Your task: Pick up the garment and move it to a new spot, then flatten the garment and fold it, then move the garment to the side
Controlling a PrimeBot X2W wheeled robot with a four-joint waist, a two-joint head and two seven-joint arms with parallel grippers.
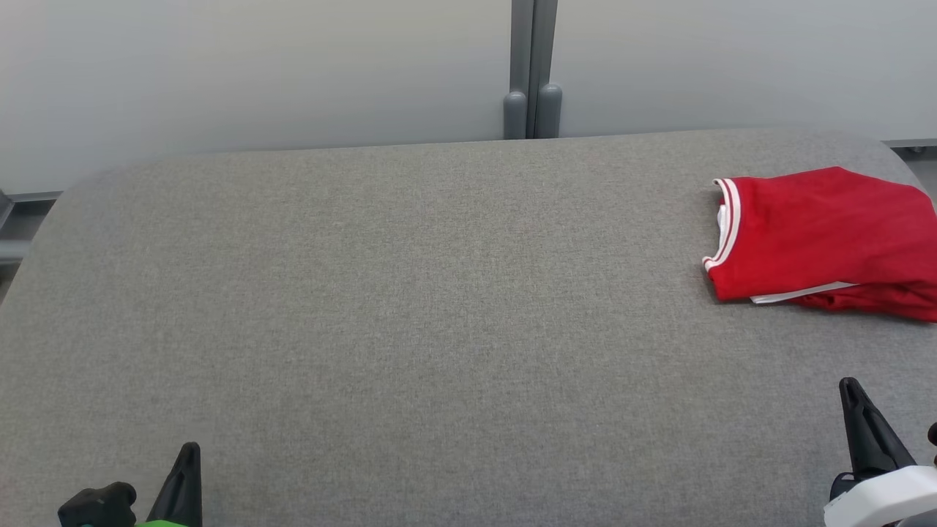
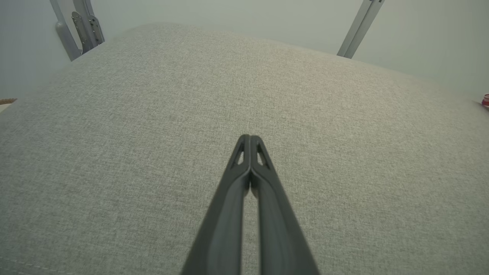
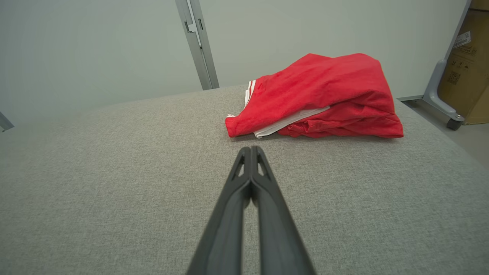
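The garment is red with white trim, folded into a loose bundle at the far right of the grey table. In the right wrist view the garment lies ahead of my right gripper, a short gap of cloth surface between them. That right gripper is shut with nothing in it, low at the right of the head view. My left gripper sits at the lower left, far from the garment. Its fingers are pressed together over bare table, holding nothing.
A pale wall with a grey upright post runs behind the table. A cardboard box and a wheeled frame foot stand on the floor past the table's right end. The table's corners are rounded.
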